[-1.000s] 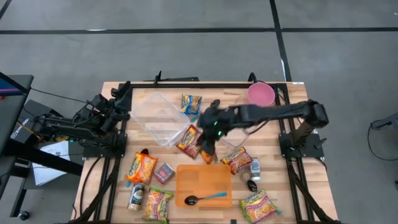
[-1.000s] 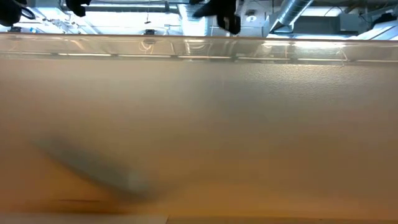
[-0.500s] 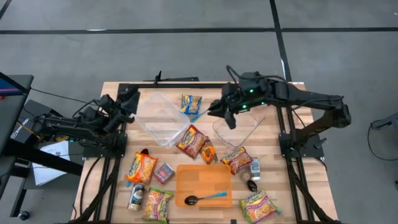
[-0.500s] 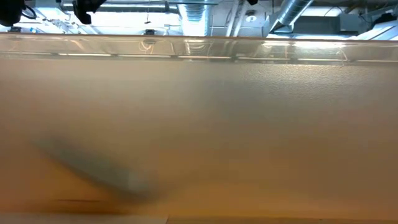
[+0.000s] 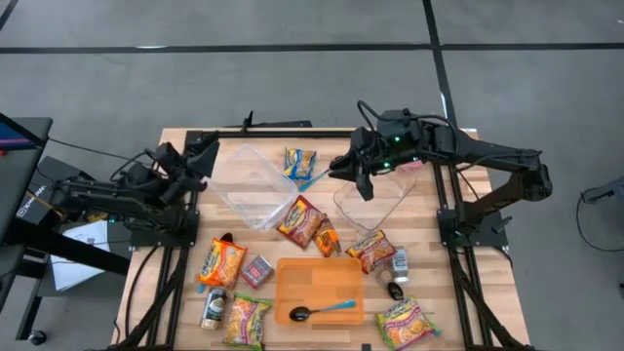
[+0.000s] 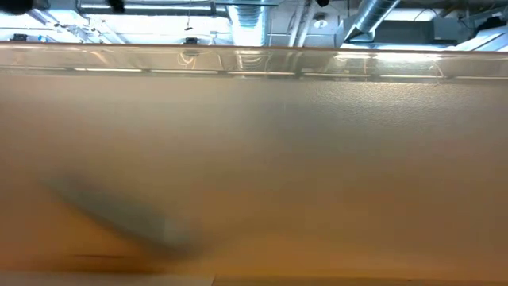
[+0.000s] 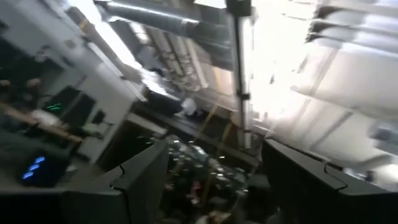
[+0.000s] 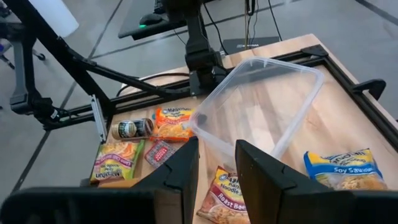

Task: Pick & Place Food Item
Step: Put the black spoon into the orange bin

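Hovering right gripper (image 5: 353, 178), fingers apart, above edge of right clear container.

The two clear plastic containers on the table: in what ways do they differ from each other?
The left container looks larger than the right container. The left container lies in the open, with no arm above it; the right container has the right hand, open and holding nothing, hanging over its edge. The left container lies turned at an angle to the table's edges. Both are clear, have no lid and look empty.
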{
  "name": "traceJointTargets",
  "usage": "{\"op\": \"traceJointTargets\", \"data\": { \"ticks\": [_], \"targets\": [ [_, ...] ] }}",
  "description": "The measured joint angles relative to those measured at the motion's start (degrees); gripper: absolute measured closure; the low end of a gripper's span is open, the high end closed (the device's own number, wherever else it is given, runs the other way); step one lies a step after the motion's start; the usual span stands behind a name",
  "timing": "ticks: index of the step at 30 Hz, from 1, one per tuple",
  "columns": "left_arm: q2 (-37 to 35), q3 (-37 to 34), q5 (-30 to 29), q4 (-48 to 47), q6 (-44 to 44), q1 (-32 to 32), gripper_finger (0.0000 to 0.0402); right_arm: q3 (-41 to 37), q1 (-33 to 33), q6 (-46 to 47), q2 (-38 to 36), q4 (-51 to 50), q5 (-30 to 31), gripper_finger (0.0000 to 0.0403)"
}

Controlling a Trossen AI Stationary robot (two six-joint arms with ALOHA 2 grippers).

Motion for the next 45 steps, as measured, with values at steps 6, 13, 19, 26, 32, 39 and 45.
{"op": "traceJointTargets", "data": {
  "ticks": [6, 13, 19, 26, 32, 39, 45],
  "targets": [
    [9.86, 17.48, 3.46, -13.19, 12.24, -1.02, 0.0147, 0.00, 0.00, -0.22, -0.20, -0.52, -0.12, 0.0303],
    [22.36, 41.03, -7.51, -64.12, 14.82, -1.50, 0.0147, 0.00, 1.44, 0.34, -0.20, -3.71, -1.80, 0.0303],
    [31.36, 55.02, -7.37, -86.51, 13.32, -5.56, 0.0130, 0.00, 3.77, 0.38, -0.19, -3.98, -2.14, 0.0303],
    [33.99, 61.66, -2.16, -110.77, -6.79, -11.41, 0.0104, 0.00, 5.51, 0.38, -0.17, -4.31, -2.16, 0.0303],
    [34.14, 61.66, 16.83, -126.85, -29.27, -16.24, 0.0099, 0.00, 6.23, 0.38, -0.17, -4.31, -2.16, 0.0303],
    [33.78, 59.23, 32.33, -137.15, -43.05, -23.84, 0.0100, 0.00, 6.34, -0.94, -0.17, -4.28, -2.16, 0.0303],
    [33.32, 52.06, 32.57, -140.59, -58.03, -26.84, 0.0100, 0.00, 6.34, -1.11, -0.17, -4.37, -2.14, 0.0303]
  ]
}}
